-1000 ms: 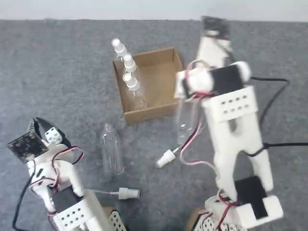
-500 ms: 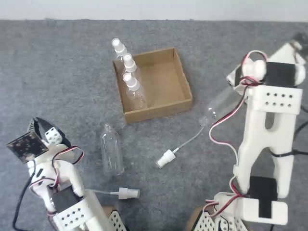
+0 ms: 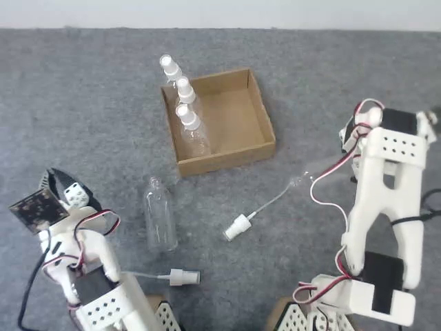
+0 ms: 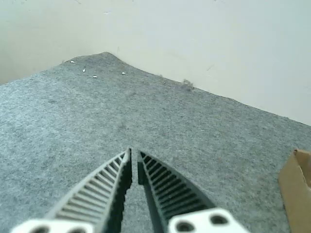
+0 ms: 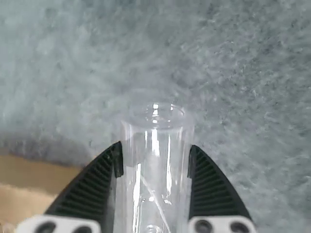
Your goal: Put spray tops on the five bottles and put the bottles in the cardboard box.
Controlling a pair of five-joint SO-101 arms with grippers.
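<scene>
Inside the right tool [image 5: 154, 147], on its side, one clear bottle [image 5: 155, 124]

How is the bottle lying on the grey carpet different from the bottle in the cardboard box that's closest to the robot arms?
The bottle on the carpet has a bare, open neck; the boxed bottle wears a white spray top. The bottle on the carpet lies on its side outside the cardboard box, just in front of it; the boxed bottle sits inside, against one wall. Both are clear and look alike in shape and size.
</scene>
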